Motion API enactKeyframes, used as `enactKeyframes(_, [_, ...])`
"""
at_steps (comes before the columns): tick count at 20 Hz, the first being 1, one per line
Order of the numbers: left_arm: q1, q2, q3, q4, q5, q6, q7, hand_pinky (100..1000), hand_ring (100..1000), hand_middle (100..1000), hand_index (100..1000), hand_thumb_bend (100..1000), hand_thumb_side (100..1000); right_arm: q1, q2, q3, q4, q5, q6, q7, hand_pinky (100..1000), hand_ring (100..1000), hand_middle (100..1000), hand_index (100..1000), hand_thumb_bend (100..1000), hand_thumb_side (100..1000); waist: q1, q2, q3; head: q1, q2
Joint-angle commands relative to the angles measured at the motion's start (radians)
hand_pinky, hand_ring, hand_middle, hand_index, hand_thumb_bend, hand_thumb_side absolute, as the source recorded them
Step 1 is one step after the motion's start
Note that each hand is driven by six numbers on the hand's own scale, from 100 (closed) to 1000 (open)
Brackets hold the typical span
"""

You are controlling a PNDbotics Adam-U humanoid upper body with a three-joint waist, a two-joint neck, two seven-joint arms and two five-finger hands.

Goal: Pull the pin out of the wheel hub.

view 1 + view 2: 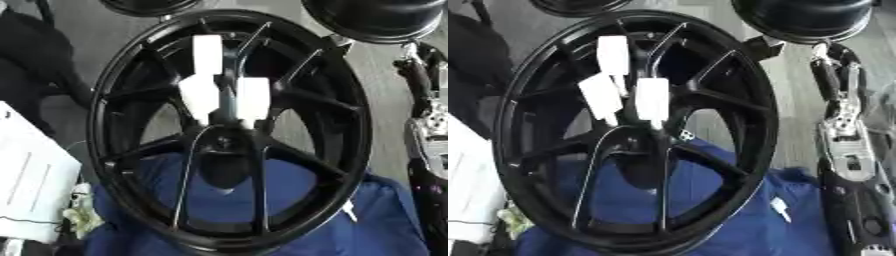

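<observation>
Behind white tabs (pixel 208 75), hub centre (pixel 229 102) hidden

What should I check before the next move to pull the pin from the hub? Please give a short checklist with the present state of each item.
1. Wheel in view, facing the camera: ok.
2. Hub visible at the centre of the spokes: ok.
3. Pin located: cannot tell; three white pieces stand over the spokes just above the hub, and which is the pin is not clear.
4. Robot hand near the hub: not ok; the right hand shows at the right, away from the hub.
5. Path to the hub free: ok; nothing lies in front of it except the white pieces.
6. Wheel base: rests on blue cloth; steadiness cannot tell.
</observation>
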Motion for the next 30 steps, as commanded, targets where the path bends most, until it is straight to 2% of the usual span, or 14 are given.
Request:
enactKeyframes(1, [-0.041,-0.013,-0.020,0.029,-0.017,-0.012,-0.060,759,720,696,795,211,524,-0.012,-0.028,0.001,-0.010,0.004,0.000,0.001,782,688,695,771,100,596,0.003,-0.032,-0.001,0.004,-0.010])
enactKeyframes(5, [-0.066,-0.046,-0.047,0.072,-0.046,-0.025,-0.101,763,726,701,798,240,514,-0.012,-0.027,0.002,-0.010,0.004,0.001,0.002,783,688,695,771,100,597,0.003,-0.032,-0.003,0.005,-0.013])
enactKeyframes(18, [-0.099,-0.119,-0.143,0.210,-0.112,-0.096,-0.105,776,741,717,800,337,509,-0.013,-0.025,0.007,-0.009,0.003,0.000,0.005,783,689,695,771,100,600,0.004,-0.033,-0.008,0.012,-0.020])
enactKeyframes(27, [-0.102,-0.141,-0.207,0.273,-0.124,-0.129,-0.105,779,738,713,786,389,571,-0.014,-0.025,0.008,-0.008,0.005,0.000,0.004,783,689,695,771,100,601,0.006,-0.033,-0.009,0.014,-0.020])
enactKeyframes(30, [-0.104,-0.148,-0.218,0.290,-0.129,-0.136,-0.105,777,736,710,783,373,575,-0.014,-0.025,0.009,-0.007,0.004,0.001,0.003,783,687,694,771,100,602,0.006,-0.032,-0.009,0.016,-0.016])
